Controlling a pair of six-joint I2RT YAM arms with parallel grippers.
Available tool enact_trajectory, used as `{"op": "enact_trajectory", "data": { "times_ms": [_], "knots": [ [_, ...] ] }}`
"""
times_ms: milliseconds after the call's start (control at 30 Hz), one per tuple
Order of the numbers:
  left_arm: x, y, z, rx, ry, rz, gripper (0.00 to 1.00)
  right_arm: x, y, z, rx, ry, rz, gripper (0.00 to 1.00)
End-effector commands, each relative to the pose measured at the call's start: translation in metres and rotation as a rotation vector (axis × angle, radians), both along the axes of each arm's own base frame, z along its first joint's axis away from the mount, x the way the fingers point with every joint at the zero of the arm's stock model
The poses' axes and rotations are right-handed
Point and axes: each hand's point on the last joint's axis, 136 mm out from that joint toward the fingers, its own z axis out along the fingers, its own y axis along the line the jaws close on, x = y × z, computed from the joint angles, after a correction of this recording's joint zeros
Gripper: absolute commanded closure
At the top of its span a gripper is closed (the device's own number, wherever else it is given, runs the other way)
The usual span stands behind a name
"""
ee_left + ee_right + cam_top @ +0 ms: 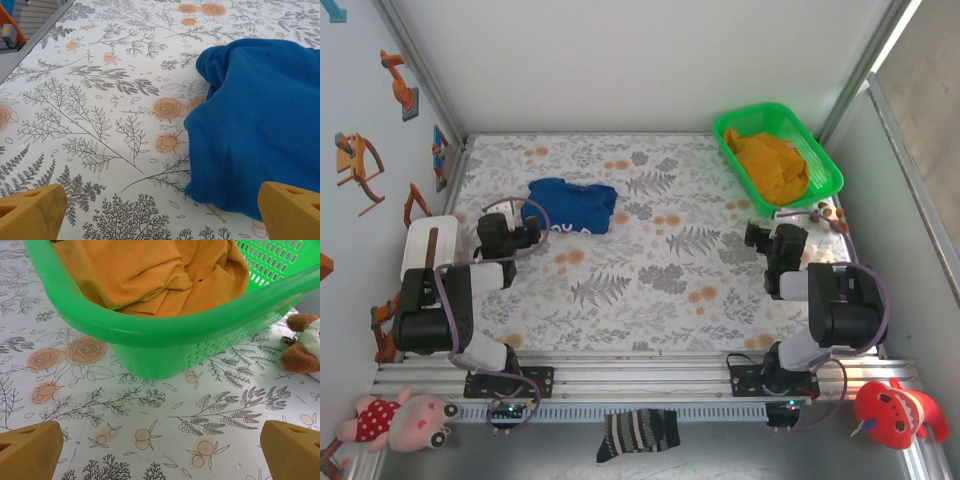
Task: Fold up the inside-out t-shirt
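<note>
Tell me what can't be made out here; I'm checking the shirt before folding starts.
Blue t-shirt: lettering too small to read, top view; right side cut off by the frame edge, left wrist view.
Yellow garment: lower part hidden by the green basket wall, right wrist view.

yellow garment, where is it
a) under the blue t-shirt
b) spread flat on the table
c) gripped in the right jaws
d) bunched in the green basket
d: the top external view shows the mustard-yellow garment crumpled inside the green basket at the table's far right corner, and the right wrist view shows it within the basket's wall.
</note>
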Motion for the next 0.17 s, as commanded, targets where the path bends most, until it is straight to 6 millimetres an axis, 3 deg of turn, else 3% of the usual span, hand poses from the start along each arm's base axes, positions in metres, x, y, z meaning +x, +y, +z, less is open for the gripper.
{"op": "enact_trajectory", "data": {
  "times_ms": [0, 133],
  "knots": [
    [0.0061, -0.0005, 0.0122, 0.010, -0.043, -0.015, 0.03, 0.0106, 0.0018, 0.0168, 0.018, -0.061, 0.014, 0.01],
    [0.0058, -0.0003, 0.0118, 0.011, -0.042, -0.014, 0.03, 0.0090, 0.0013, 0.0164, 0.011, -0.061, 0.012, 0.01]
  ]
}}
